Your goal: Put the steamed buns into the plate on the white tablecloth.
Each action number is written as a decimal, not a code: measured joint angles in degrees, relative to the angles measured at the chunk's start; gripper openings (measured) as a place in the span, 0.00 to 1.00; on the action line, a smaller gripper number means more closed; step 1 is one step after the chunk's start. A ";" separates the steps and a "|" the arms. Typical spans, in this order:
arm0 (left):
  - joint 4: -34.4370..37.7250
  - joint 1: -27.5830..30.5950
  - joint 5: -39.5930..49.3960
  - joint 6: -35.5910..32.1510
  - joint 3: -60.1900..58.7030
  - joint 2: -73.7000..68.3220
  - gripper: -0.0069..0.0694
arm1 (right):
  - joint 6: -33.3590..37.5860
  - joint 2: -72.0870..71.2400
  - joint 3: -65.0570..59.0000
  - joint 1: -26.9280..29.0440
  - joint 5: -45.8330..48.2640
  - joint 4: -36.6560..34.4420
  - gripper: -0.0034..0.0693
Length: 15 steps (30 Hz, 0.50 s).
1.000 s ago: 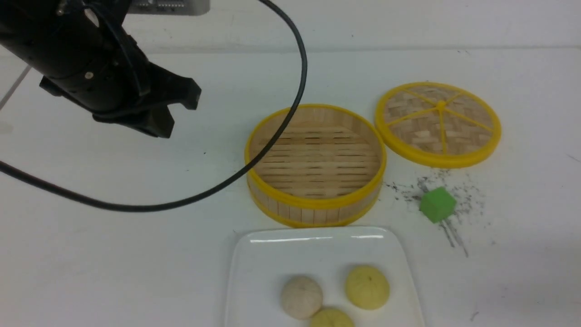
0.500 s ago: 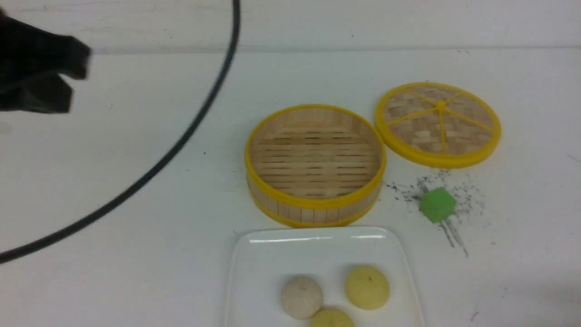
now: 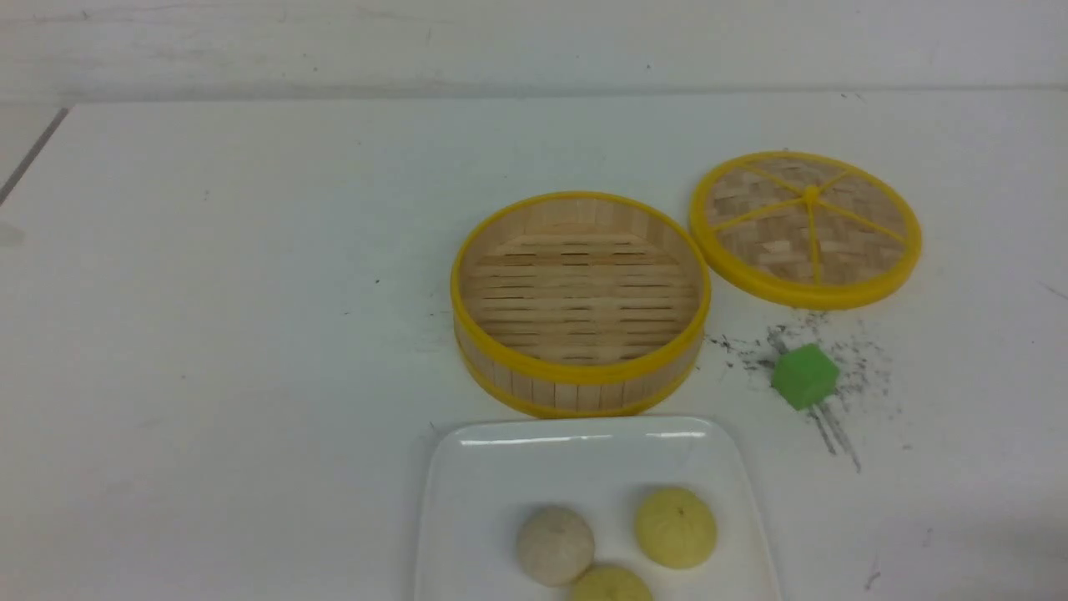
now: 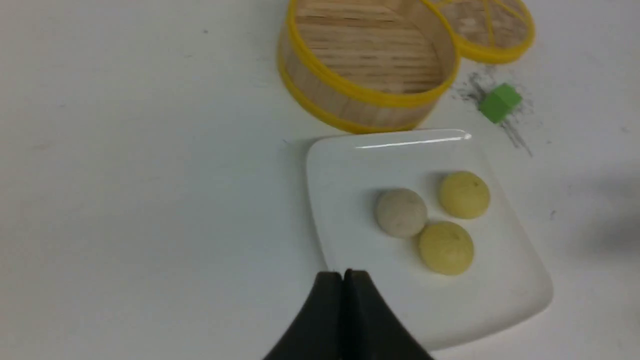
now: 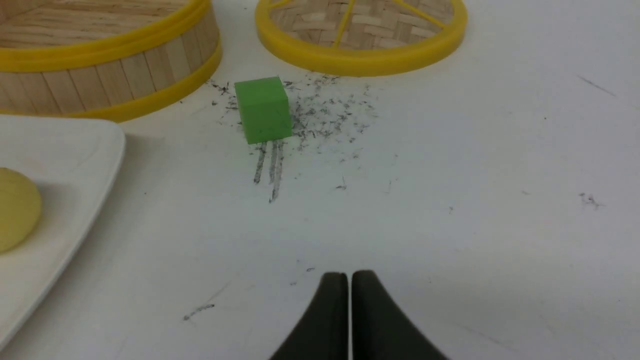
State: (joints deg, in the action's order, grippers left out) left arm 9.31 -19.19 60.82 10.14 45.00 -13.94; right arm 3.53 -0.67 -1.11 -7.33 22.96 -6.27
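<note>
Front view shows bamboo steamer (image 3: 581, 371), green cube (image 3: 805, 376), and no readable writing.

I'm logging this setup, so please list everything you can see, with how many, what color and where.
glossy white rectangular plate: one, white, in front of the steamer
round domed buns: three, one cream-white, two pale yellow, on the plate
round bamboo steamer basket: one, tan with yellow rims, behind the plate
round woven lid: one, tan and yellow, right of the steamer
small cube: one, green, right of the steamer
robot hands: two, black, left and right
</note>
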 joint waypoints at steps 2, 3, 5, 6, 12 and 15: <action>0.43 0.00 -5.36 -0.49 -3.25 1.49 0.09 | 0.00 0.00 0.00 0.00 0.00 0.00 0.10; 0.59 0.00 -10.76 -0.67 -6.18 2.86 0.09 | 0.00 0.00 0.00 0.00 0.04 0.00 0.10; 0.66 0.00 -14.09 -0.85 -7.90 3.49 0.09 | 0.00 0.00 0.00 0.00 0.04 0.00 0.11; 0.51 0.00 -17.30 -0.86 -9.73 3.73 0.09 | 0.00 0.00 0.00 0.00 0.04 0.00 0.11; -1.95 0.00 -20.00 -1.00 -13.77 3.73 0.09 | 0.00 0.00 0.00 0.00 0.04 0.00 0.12; -3.12 0.00 -21.75 -1.00 -14.70 3.73 0.10 | 0.00 0.00 0.00 0.00 0.04 0.00 0.13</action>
State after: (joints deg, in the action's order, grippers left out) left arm 6.19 -19.19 39.06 9.13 30.30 -10.21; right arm 3.53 -0.67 -1.11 -7.33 22.99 -6.27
